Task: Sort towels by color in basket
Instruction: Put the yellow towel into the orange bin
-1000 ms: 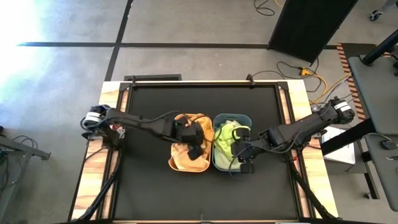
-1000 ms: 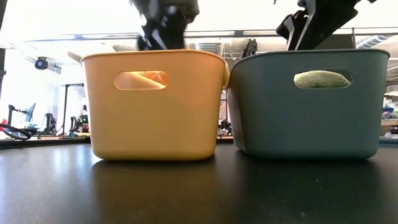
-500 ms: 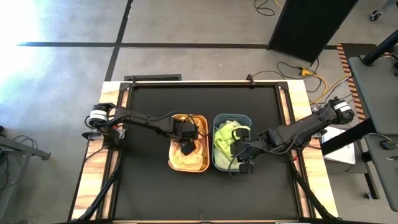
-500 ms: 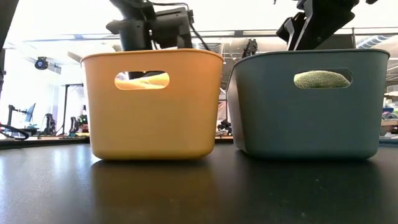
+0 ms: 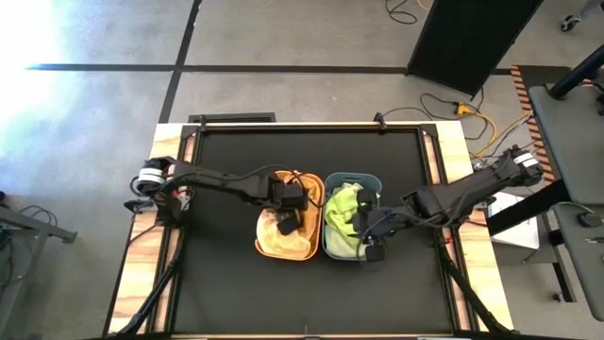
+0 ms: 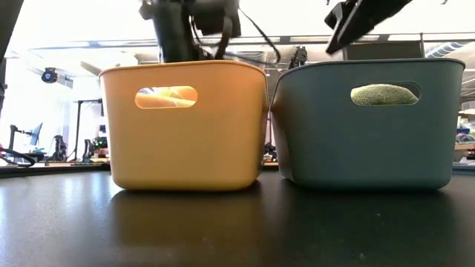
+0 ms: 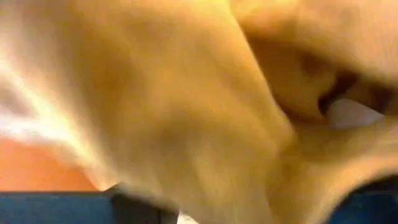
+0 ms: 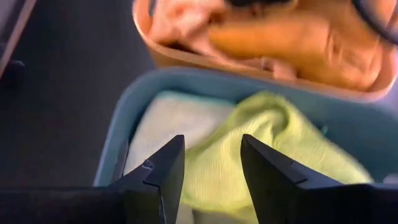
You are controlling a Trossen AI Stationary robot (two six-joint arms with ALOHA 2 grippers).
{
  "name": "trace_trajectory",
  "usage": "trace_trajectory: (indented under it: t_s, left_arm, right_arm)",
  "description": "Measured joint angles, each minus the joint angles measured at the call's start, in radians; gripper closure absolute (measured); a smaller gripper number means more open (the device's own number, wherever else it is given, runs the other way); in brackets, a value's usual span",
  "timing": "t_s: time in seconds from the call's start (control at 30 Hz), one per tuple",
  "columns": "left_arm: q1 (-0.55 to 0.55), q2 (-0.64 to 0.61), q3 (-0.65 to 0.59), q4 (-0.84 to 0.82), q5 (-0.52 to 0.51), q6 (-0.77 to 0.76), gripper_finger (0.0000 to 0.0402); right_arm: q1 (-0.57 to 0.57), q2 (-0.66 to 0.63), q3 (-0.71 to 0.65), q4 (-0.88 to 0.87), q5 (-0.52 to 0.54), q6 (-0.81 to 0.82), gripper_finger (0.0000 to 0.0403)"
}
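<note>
Right gripper is held over the blue basket, fingers parted and empty; lime towel lies directly beyond them. Left gripper is buried among orange towels in the orange basket; its grip cannot be told.

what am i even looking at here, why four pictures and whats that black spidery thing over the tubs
These are two robot arms at a black table, each ending in a two-finger pincer. One camera looks straight down, one sits at table height, and one rides on each wrist. Two tubs stand side by side: an orange tub with yellow and orange towels, and a grey-blue tub with green towels. The left pincer is down in the orange tub, its camera pressed against cloth; whether it holds anything is unclear. The right pincer hangs open and empty over the green towels.
</note>
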Motion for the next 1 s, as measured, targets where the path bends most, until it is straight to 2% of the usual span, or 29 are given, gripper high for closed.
trace_trajectory:
  t_s: [0.1, 0.3, 0.47, 0.57, 0.67, 0.77, 0.87, 1.0]
  left_arm:
    - [-0.015, -0.008, 0.066, -0.101, -0.001, 0.013, 0.0224]
    - [-0.060, -0.057, 0.155, -0.310, -0.010, 0.028, 0.0204]
    - [-0.103, -0.178, 0.123, -0.311, -0.107, 0.017, 0.0202]
    - [-0.139, -0.274, 0.043, -0.117, -0.140, 0.037, 0.0202]
    - [-0.167, -0.376, -0.108, 0.237, -0.137, 0.125, 0.0202]
    - [-0.145, -0.437, -0.267, 0.547, -0.134, 0.153, 0.0202]
    - [-0.074, -0.453, -0.379, 0.687, -0.163, 0.126, 0.0202]
    - [0.004, -0.395, -0.453, 0.766, -0.265, 0.122, 0.0205]
  right_arm:
    - [0.000, -0.032, -0.003, 0.055, 0.009, -0.054, 0.0256]
    - [0.002, -0.098, -0.062, 0.161, 0.146, -0.100, 0.0277]
    - [0.002, -0.163, -0.203, 0.355, 0.155, -0.091, 0.0314]
    - [0.008, -0.185, -0.321, 0.563, 0.155, -0.076, 0.0342]
    - [0.018, -0.175, -0.461, 0.866, 0.154, -0.074, 0.0368]
    - [0.020, -0.125, -0.575, 1.135, 0.151, -0.079, 0.0388]
    - [0.019, -0.078, -0.613, 1.262, 0.155, -0.069, 0.0391]
    - [0.019, -0.049, -0.602, 1.272, 0.155, -0.075, 0.0390]
